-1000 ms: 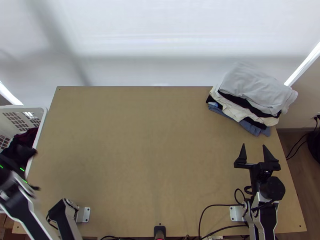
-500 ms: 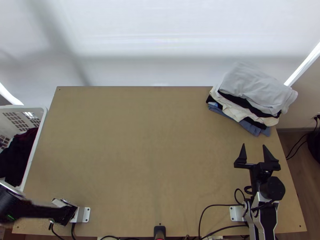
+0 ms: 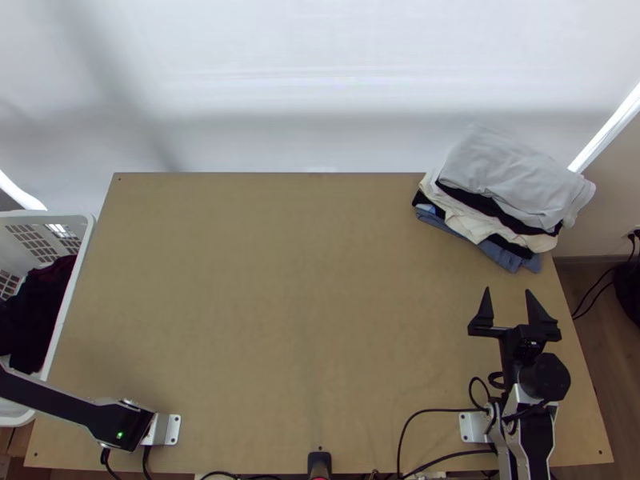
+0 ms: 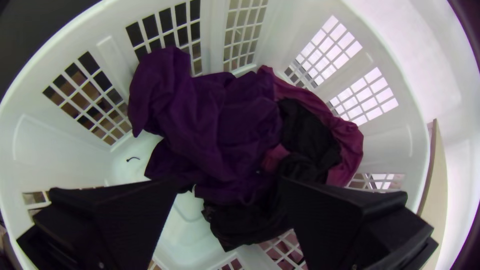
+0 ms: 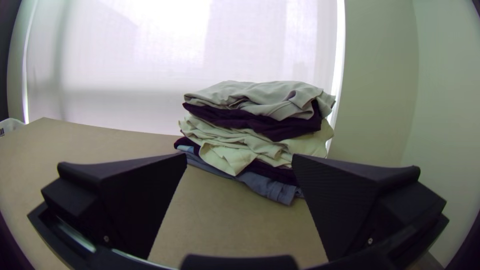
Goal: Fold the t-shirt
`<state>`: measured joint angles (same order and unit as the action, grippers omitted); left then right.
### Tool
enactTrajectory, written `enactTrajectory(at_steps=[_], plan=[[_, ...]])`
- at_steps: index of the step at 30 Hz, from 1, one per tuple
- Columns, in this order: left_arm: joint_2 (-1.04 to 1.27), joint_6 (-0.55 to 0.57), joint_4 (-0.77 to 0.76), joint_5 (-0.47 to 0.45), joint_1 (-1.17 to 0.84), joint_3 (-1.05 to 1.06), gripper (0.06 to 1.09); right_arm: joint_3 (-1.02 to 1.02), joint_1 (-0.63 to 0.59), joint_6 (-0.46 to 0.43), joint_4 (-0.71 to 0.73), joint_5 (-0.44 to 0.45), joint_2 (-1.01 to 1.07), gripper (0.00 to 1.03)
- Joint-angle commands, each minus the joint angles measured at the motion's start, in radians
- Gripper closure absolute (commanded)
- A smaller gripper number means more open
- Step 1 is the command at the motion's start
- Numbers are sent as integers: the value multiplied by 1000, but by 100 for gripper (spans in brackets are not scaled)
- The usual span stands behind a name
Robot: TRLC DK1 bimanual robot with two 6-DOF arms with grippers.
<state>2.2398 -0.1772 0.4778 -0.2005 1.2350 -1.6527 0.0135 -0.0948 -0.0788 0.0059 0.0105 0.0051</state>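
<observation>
Lying bunched: purple cloth (image 4: pixel 210 125), long axis unclear

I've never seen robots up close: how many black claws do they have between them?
2. The left gripper is open at the white basket; the right gripper is open near the table's folded pile.

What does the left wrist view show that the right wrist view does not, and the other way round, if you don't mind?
Left wrist view: bunched purple cloth with black cloth and magenta cloth, beneath the open left gripper.
Right wrist view: the stack of folded clothes, beyond the open right gripper.
Both: the white basket, seen inside in one and partly in the other, and part of the table.
</observation>
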Motion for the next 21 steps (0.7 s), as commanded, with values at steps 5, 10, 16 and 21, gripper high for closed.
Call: enactTrajectory(at_steps=[5, 10, 16, 21], plan=[[219, -19, -1, 50, 1, -200, 11, -4, -3, 7, -20, 8, -7, 4], [360, -21, 1, 87, -3, -341, 11, -4, -3, 7, -20, 8, -7, 4], [486, -39, 2, 119, -14, -483, 11, -4, -3, 8, -20, 8, -7, 4], [527, -73, -24, 188, -20, -516, 76, -4, -3, 8, -20, 8, -7, 4]])
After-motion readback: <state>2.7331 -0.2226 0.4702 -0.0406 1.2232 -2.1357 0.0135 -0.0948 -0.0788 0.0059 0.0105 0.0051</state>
